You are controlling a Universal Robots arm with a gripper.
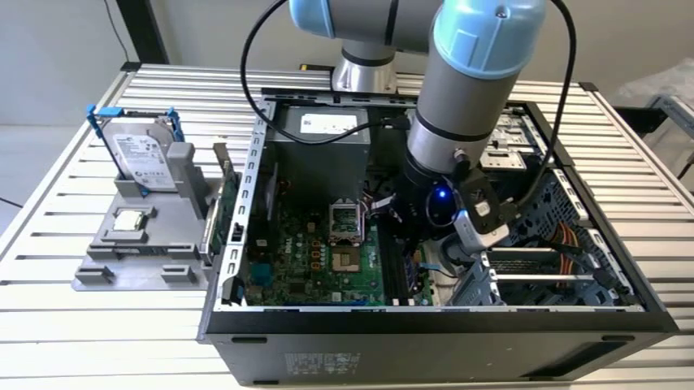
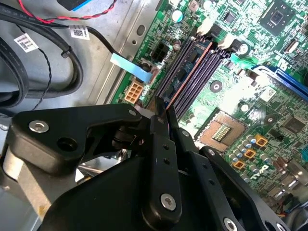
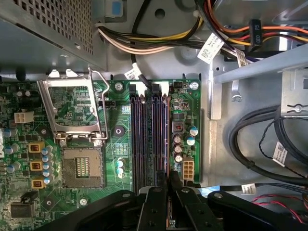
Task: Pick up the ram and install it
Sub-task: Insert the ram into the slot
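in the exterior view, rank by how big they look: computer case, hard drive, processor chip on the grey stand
1. computer case
2. hard drive
3. processor chip
The case sits nearer the camera at its front, but the gaps are too wide for that to change the order.

I can read no text from my seat: the white label on the hard drive (image 1: 141, 158), the sticker on the power supply (image 1: 328, 122) and the plate on the case front (image 1: 325, 361) in the exterior view show print that is too small to make out. The white cable tags (image 2: 25, 42) in the second wrist view and the cable tag (image 3: 210, 48) in the first wrist view carry barcodes and tiny characters that I cannot make out either.
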